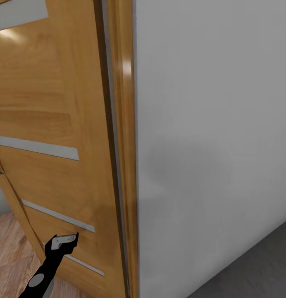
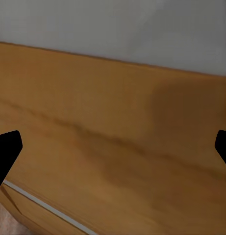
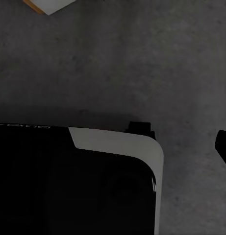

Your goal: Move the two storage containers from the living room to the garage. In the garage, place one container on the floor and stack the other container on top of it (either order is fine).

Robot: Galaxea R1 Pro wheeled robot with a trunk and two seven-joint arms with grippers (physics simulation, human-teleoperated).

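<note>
Neither storage container is in view; in the head view's lower left the left gripper (image 1: 65,241), spread wide and empty, faces the wooden door (image 1: 56,124); the right gripper's spread I cannot tell.

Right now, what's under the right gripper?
Dark grey concrete floor lies below the right gripper, along with the robot's own black and white base. Whatever floor the base covers is hidden. No container shows there.

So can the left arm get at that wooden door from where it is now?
Probably yes: the left gripper is open, right up against the wooden door, with nothing between them.
</note>
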